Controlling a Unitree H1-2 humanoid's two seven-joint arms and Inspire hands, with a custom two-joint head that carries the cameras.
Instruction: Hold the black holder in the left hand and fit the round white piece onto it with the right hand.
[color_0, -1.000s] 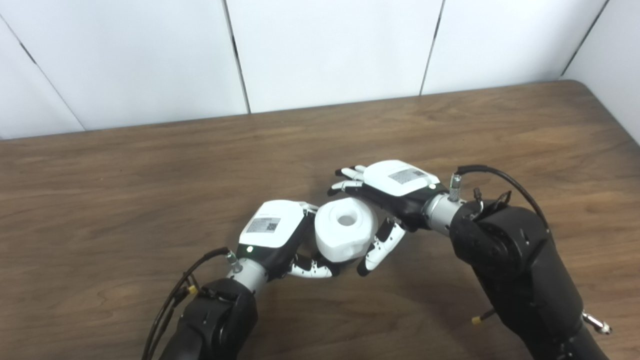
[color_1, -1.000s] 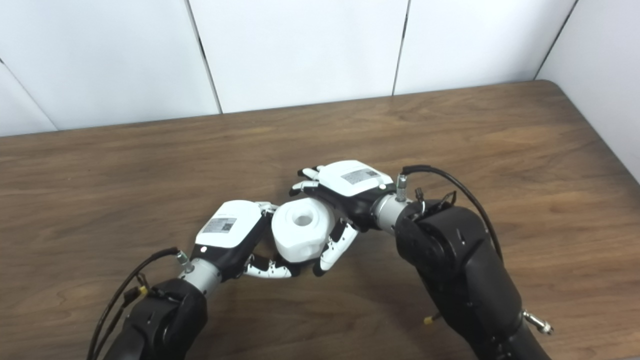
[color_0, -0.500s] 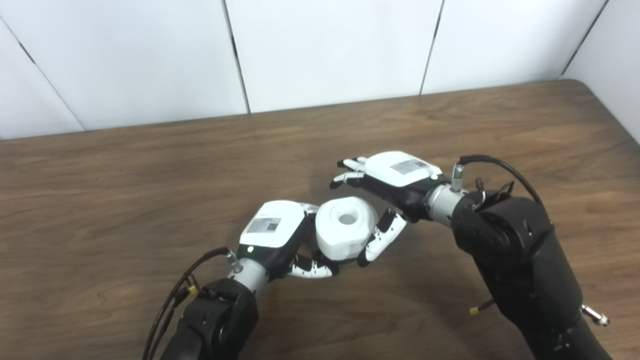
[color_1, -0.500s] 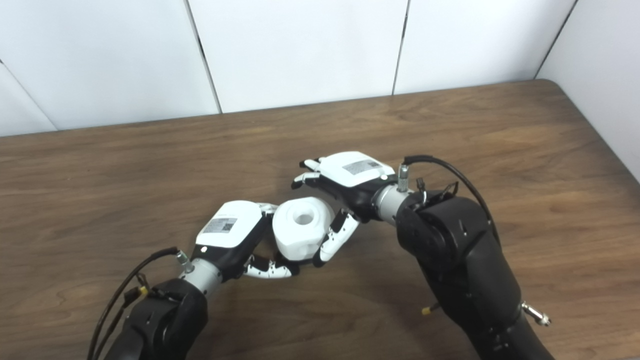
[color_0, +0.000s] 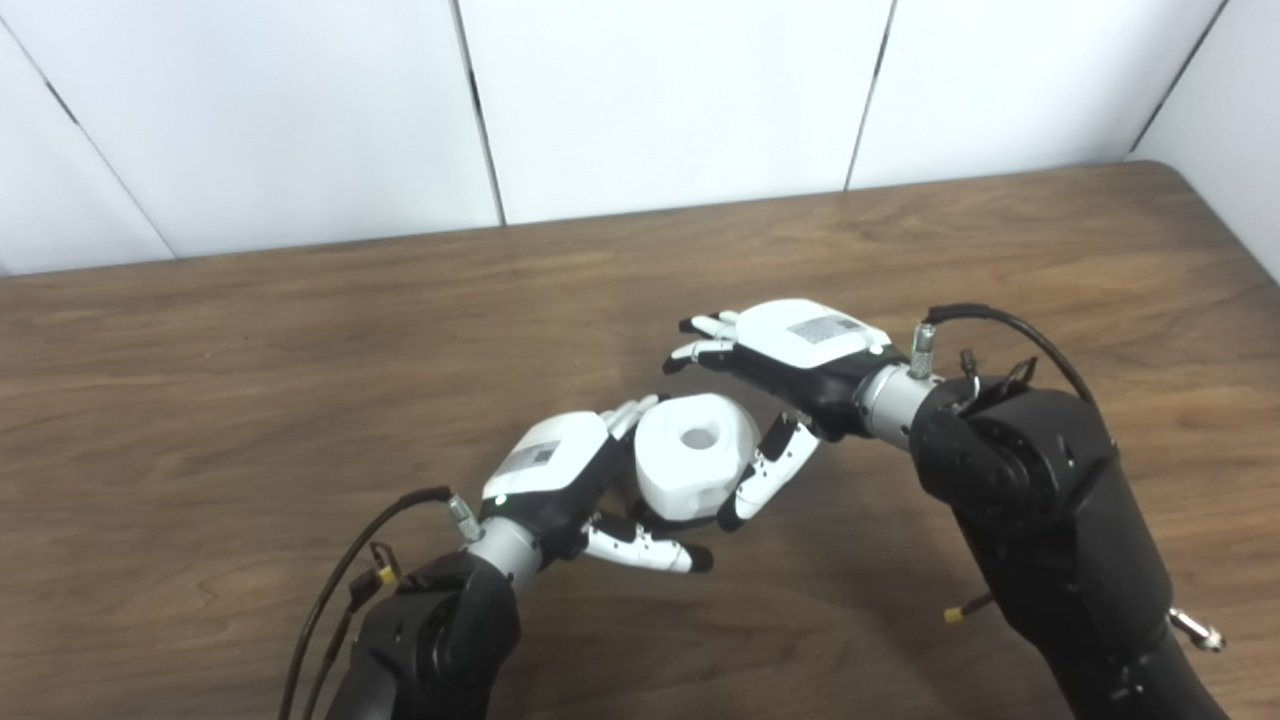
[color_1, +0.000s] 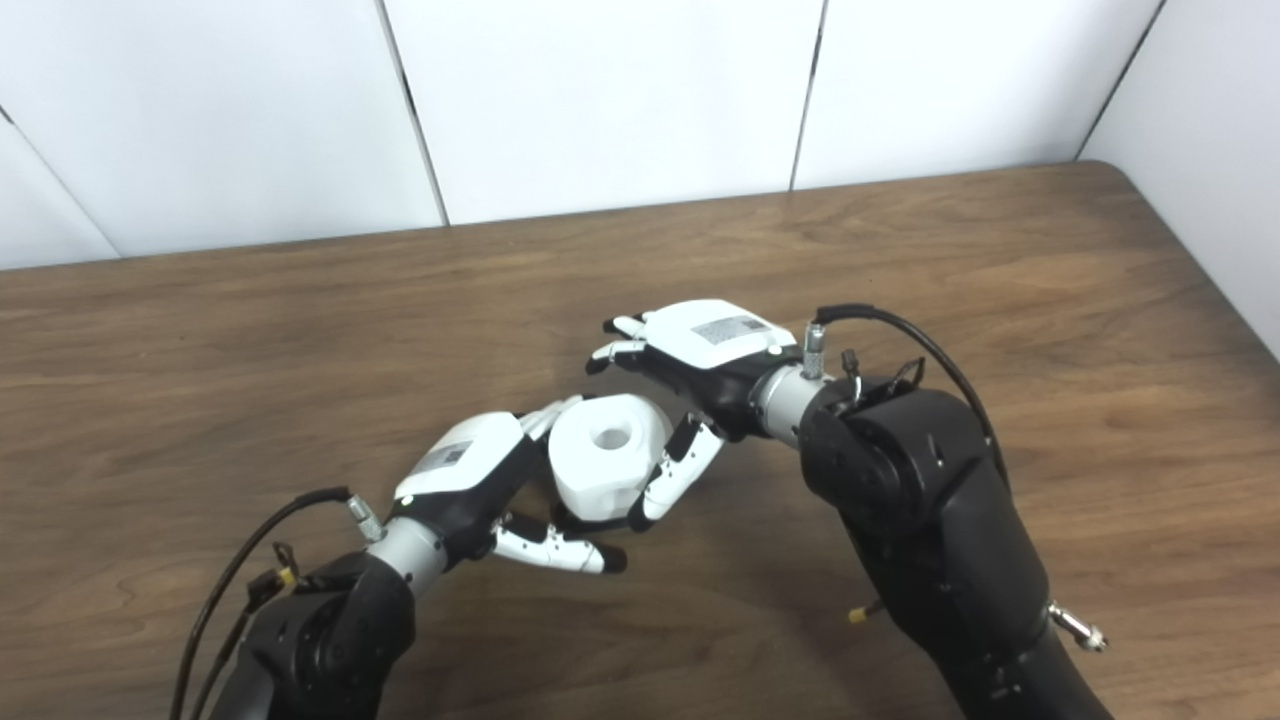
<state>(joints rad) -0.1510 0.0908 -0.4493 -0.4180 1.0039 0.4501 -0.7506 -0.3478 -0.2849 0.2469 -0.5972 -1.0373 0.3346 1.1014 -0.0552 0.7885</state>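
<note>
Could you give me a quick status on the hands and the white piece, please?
Left hand open beside white piece, thumb splayed underneath. Right hand open, thumb at the piece's right side. Holder mostly hidden under the piece. Nothing else on table.

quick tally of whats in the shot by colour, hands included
white: 1, the round white piece
black: the holder is hidden under the piece, not counted
black and white: 2, left hand and right hand
brown: 1, the table
total: 4

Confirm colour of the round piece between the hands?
White all over; the round piece has a hole in its top face. Clearest in the left eye view.
</note>
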